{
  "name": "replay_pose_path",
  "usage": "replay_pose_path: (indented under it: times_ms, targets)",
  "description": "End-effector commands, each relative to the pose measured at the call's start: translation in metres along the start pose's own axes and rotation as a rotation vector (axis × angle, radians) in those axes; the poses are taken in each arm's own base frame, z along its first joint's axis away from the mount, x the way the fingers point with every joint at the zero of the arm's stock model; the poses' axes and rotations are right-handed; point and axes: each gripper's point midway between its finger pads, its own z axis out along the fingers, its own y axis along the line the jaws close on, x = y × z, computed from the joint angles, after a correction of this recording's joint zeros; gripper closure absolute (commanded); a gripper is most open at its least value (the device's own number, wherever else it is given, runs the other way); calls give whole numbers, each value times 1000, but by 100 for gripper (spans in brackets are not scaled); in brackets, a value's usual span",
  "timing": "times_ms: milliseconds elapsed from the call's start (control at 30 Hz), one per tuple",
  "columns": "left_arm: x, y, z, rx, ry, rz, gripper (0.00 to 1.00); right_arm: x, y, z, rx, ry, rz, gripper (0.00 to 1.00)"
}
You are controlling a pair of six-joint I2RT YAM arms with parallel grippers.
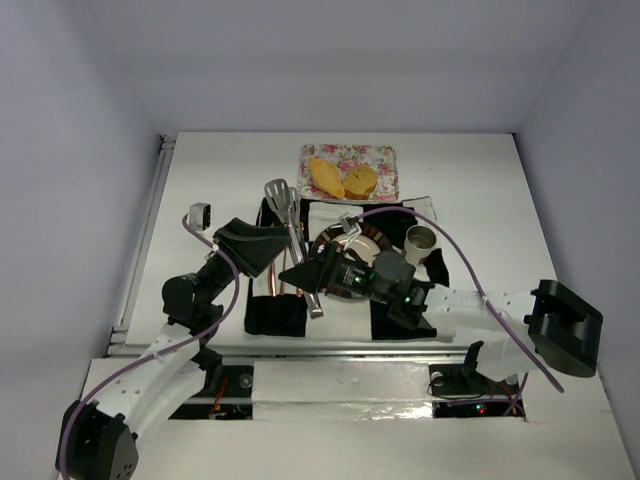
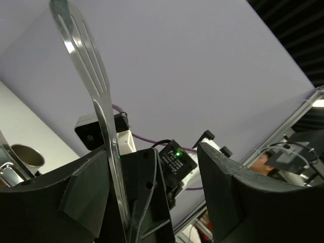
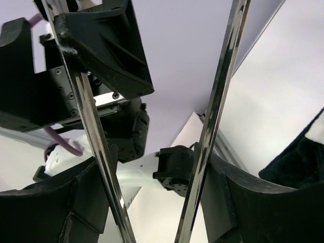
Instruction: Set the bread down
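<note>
Left wrist camera: mounted by the left gripper, with the purple cable running to it.
Left gripper (image 2: pixel 152 172): released. Your left wrist camera shows the jaws standing wide apart. One slotted blade rises close by one finger, with a broad gap to the other. You cannot tell whether metal and finger touch.
Tongs (image 1: pixel 282 200): silver, with the heads toward the far side and the handle running down toward you. The middle is covered by both grippers from above, and both wrist views cut off the ends.
Right gripper (image 3: pixel 154 187): grasping the tongs. Each of the two metal arms lies against the inner face of a finger.
Cloth (image 1: pixel 270 312): black and white, largely buried under the arms.
Bread wedge (image 1: pixel 326 176): on the floral tray (image 1: pixel 378 155), far centre, well beyond the grippers. It is the longer, pale yellow-orange piece, and its long axis runs diagonally from far-left to near-right.
Bread chunk (image 1: pixel 361 180): browner and shorter, on the same tray, touching the wedge on its right. It slants the other way, from near-left to far-right.
Brown-rimmed plate (image 1: pixel 368 240): half hidden behind the right gripper.
Cup (image 1: pixel 420 242): upright, just right of that plate.
</note>
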Motion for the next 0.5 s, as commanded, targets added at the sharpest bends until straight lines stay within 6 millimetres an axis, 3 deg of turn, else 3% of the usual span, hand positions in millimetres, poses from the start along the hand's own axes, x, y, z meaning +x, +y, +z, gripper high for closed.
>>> replay_pose_path:
  times_ms: [0, 200, 467]
  targets:
    - [-3, -20, 7, 44, 32, 111, 37, -17, 17, 4, -4, -58, -17, 33]
    - [2, -7, 7, -52, 82, 142, 29, -27, 23, 0, -1, -72, -12, 34]
    - [8, 5, 4, -101, 119, 159, 7, -44, 39, -9, -44, -95, -5, 35]
